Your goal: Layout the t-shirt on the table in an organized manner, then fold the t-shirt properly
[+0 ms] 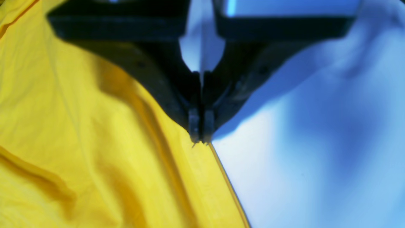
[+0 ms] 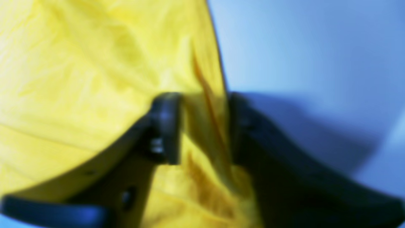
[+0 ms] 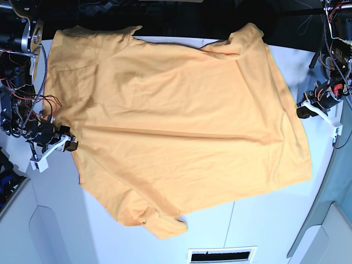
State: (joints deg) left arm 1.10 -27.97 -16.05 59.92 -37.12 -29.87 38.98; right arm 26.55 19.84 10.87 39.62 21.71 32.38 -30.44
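1. The t-shirt [image 3: 176, 126] lies spread across the white bench [image 3: 264, 220].
2. The left gripper [image 1: 200, 139] has its jaws pressed together at the shirt's hem edge.
3. The right gripper [image 2: 204, 126] has its jaws apart, straddling a fabric fold.

The right wrist view is blurred, and the t-shirt [image 3: 176, 126] stops short of the base view's top edge.

Soft matt cloth t-shirt [image 3: 176, 126] on smooth matt table [image 3: 264, 220].
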